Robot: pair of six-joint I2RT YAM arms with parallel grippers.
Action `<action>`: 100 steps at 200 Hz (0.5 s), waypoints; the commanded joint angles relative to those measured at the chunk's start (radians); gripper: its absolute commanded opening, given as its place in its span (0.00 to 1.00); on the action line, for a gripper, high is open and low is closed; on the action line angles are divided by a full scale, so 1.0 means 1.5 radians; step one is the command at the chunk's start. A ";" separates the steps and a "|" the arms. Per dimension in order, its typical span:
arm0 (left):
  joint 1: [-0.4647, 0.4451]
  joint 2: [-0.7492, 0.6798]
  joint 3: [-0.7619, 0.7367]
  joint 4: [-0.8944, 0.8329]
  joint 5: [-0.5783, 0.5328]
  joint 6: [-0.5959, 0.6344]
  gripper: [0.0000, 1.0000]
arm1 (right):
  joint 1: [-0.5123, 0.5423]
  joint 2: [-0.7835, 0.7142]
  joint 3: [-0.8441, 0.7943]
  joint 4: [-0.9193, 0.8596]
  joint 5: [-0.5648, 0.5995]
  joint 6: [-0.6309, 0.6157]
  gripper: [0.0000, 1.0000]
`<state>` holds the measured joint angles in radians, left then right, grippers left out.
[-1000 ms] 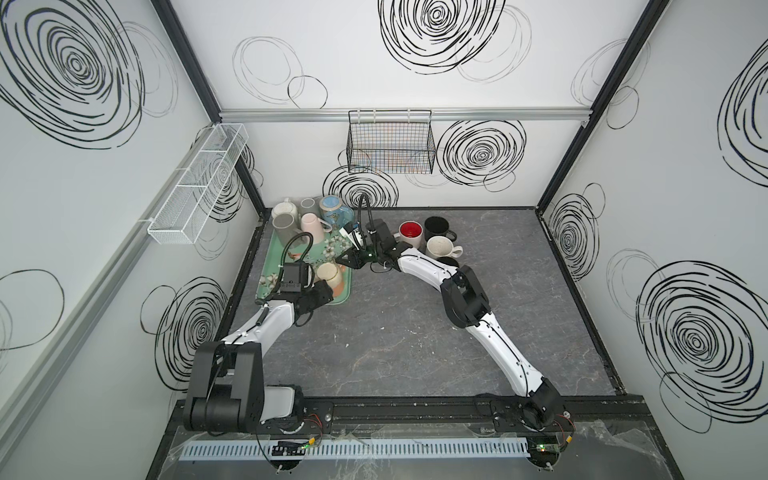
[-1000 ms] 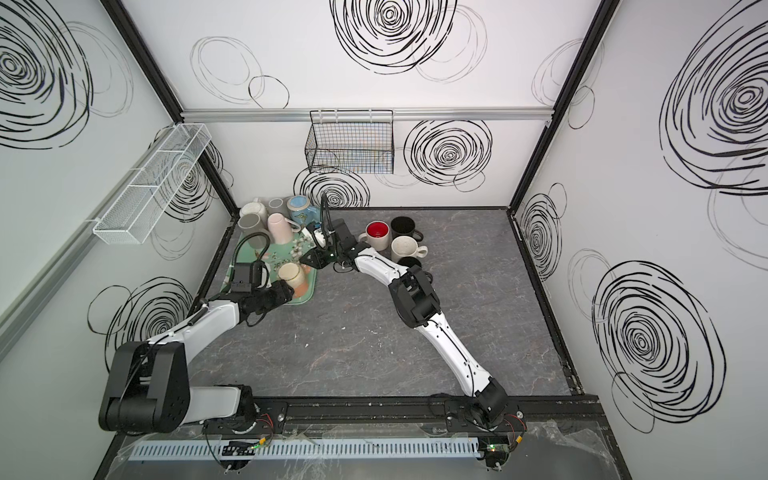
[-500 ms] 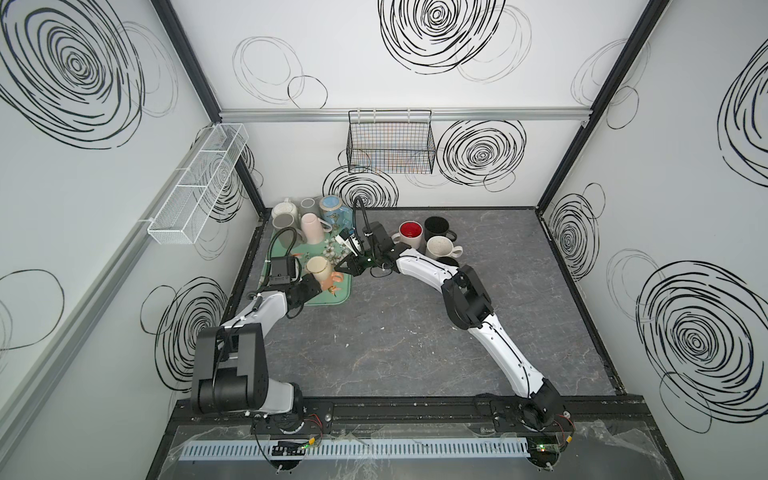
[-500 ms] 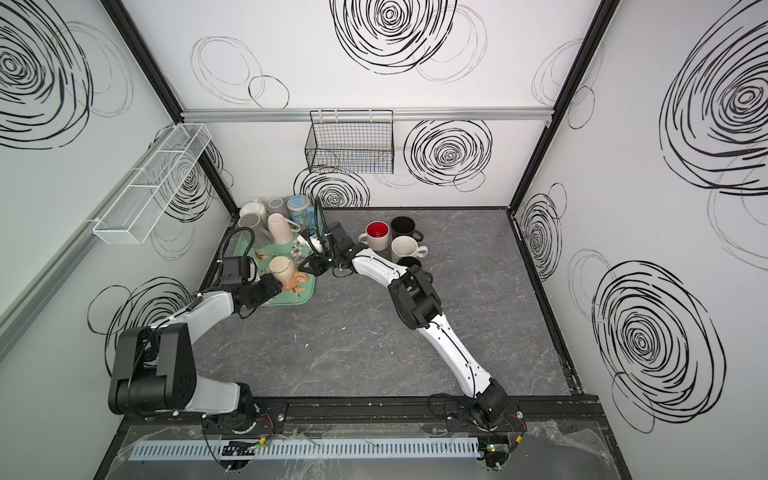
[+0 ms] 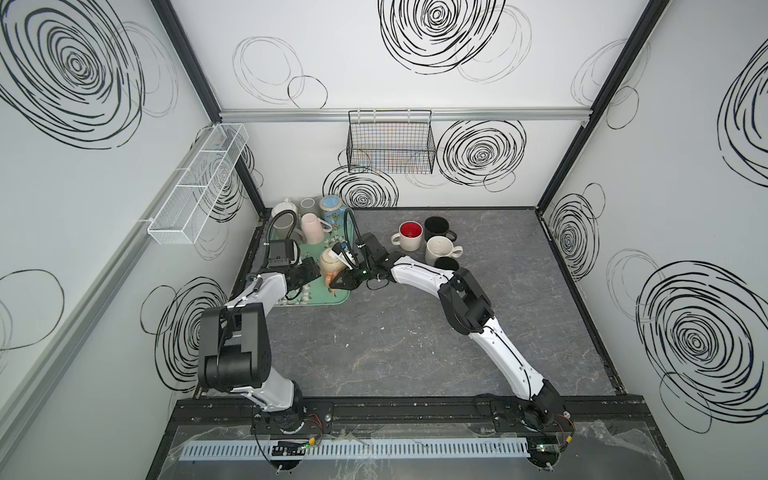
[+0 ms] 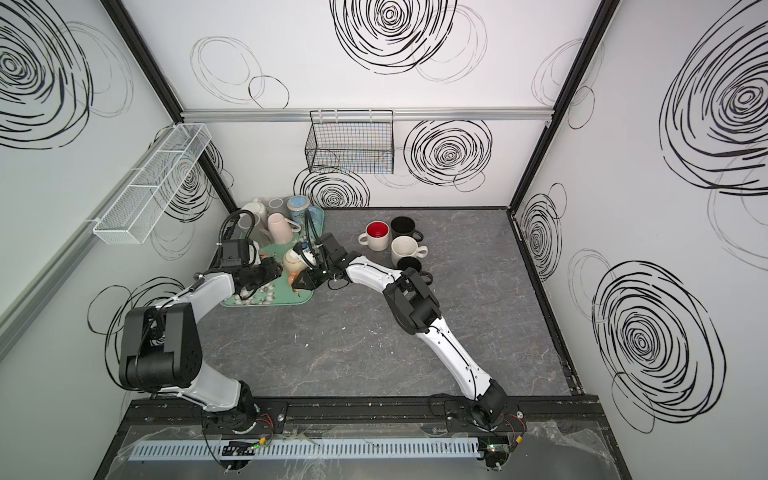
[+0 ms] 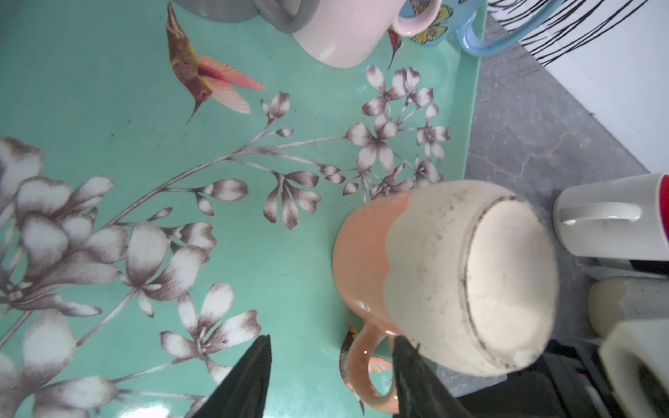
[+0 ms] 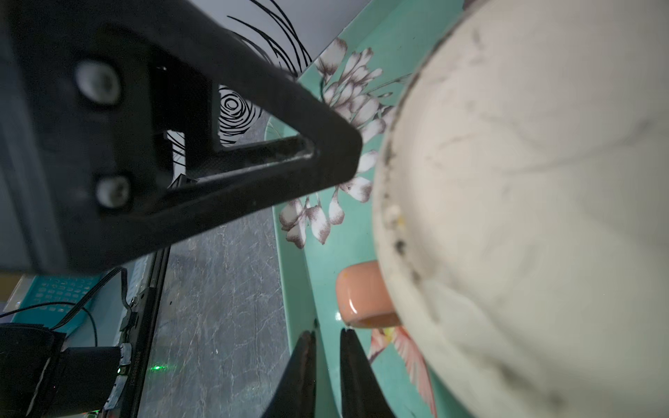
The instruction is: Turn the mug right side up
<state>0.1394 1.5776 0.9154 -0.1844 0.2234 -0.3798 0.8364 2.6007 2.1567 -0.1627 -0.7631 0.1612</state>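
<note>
Sitting upside down on the tray [image 7: 108,108], near its edge, the mug [image 7: 452,275] is looking rigid, slick-glazed, breakable and fairly heavy. Left jaws are standing half wide astride its handle [image 7: 353,376], probably the surest hold; right jaws are standing nearly closed beside the handle.

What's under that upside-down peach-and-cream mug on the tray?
The green floral tray, with a printed bird showing by the mug handle. Its mouth and inside are hidden, so contents can't be seen.
</note>
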 commanded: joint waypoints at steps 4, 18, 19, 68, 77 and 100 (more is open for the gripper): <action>-0.009 -0.040 0.013 -0.045 -0.039 0.039 0.58 | -0.007 -0.075 -0.005 -0.029 0.046 0.003 0.23; -0.014 -0.052 0.004 -0.053 -0.049 0.044 0.58 | -0.007 -0.092 -0.005 -0.044 0.086 0.007 0.28; -0.014 -0.053 0.003 -0.053 -0.048 0.044 0.58 | -0.007 -0.093 -0.005 -0.045 0.089 0.009 0.28; -0.020 -0.048 -0.032 -0.017 -0.032 0.003 0.54 | 0.007 -0.111 -0.001 -0.082 0.236 0.120 0.41; -0.020 -0.047 -0.038 -0.009 -0.035 -0.011 0.52 | 0.015 -0.110 0.000 -0.092 0.264 0.128 0.42; -0.021 -0.043 -0.057 0.021 -0.023 -0.043 0.50 | 0.040 -0.107 -0.002 -0.113 0.330 0.136 0.46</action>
<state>0.1165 1.5043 0.8589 -0.2218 0.1787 -0.3836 0.8467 2.4596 2.1506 -0.2531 -0.4168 0.3115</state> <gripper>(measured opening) 0.507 0.444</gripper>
